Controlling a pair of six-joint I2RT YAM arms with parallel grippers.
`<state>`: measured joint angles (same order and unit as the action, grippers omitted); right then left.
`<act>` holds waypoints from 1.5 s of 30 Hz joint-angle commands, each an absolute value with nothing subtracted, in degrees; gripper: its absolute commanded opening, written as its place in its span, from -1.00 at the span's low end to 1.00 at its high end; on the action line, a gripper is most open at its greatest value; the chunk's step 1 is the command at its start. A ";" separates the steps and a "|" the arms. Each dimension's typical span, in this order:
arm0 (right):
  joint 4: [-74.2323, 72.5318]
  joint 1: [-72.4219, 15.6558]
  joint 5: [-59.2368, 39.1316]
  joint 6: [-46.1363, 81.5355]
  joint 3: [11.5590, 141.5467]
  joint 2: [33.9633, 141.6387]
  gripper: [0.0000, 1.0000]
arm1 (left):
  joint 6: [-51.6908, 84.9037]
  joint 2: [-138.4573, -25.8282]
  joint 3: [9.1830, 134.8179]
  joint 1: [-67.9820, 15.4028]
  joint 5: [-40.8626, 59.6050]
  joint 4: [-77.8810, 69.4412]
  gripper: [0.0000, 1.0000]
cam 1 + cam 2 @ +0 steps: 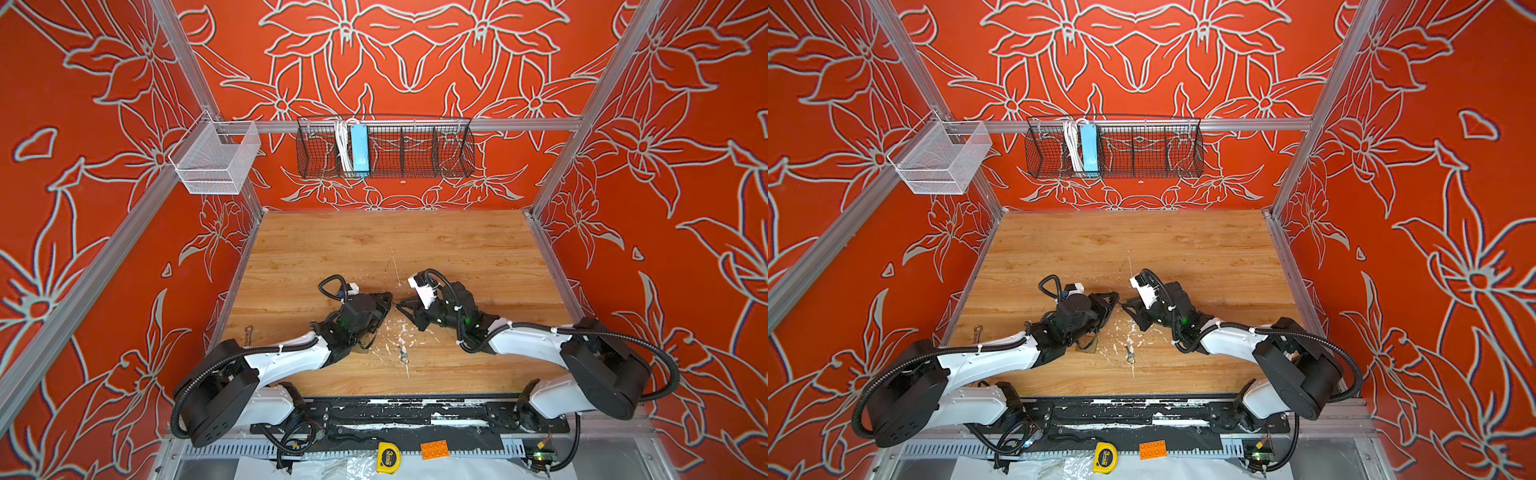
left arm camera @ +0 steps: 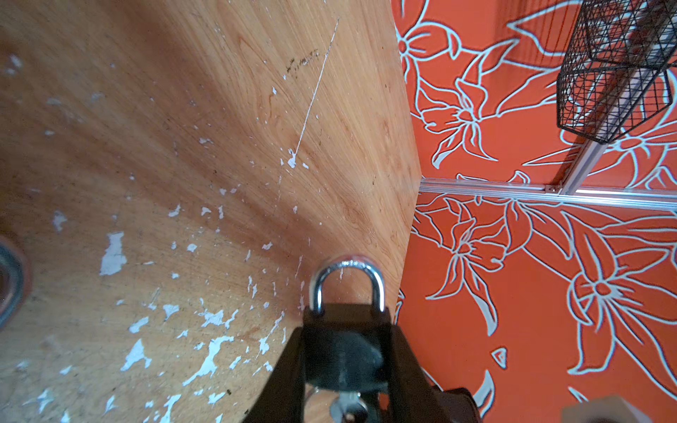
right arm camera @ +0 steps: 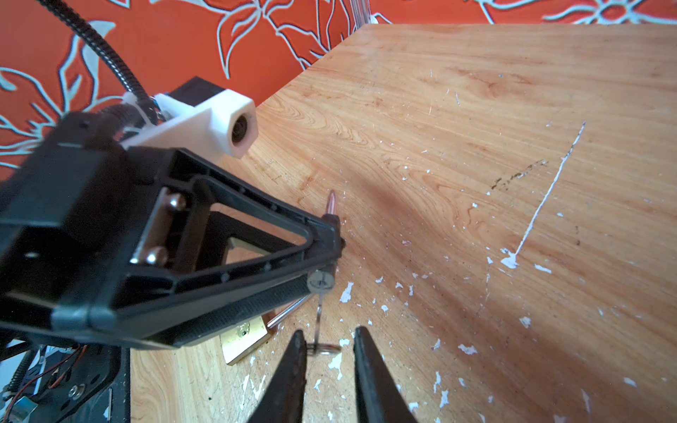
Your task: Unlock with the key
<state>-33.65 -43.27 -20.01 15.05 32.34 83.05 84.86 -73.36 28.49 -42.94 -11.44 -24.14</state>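
padlock point(image 2: 346, 344) clamped in the left gripper point(image 2: 348, 329); its key point(image 3: 319, 314) sticks out of the keyhole, between the slightly parted jaws of the right gripper point(image 3: 329, 332).

Scuffed wooden table point(image 1: 374, 249), brass padlock point(image 3: 243, 338), key ring point(image 1: 403, 355), small wrench point(image 1: 248, 332)

Scuffed wood tabletop point(image 1: 374, 245), orange floral walls point(image 1: 415, 50) round it, blk wire basket point(image 1: 415, 160) above its far edge, white mesh bin point(image 1: 214, 164) above far-left corner.
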 commanded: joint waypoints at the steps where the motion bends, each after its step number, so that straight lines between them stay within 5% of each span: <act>1: -33.31 -43.33 -21.21 14.72 34.43 83.71 -0.52 | 84.09 -72.43 30.06 -42.63 -12.57 -24.07 -1.00; 19: -32.87 -43.45 -22.21 15.29 35.62 85.38 -0.67 | 84.30 -72.59 30.06 -42.67 -12.04 -24.21 -1.00; 27: -32.61 -43.49 -22.93 15.47 36.17 86.00 -1.00 | 84.29 -72.52 30.06 -42.64 -12.13 -24.25 -1.00; 45: -30.65 -43.50 -18.92 22.43 36.93 84.46 -1.00 | 82.75 -78.52 29.85 -44.25 -15.74 -28.45 -1.00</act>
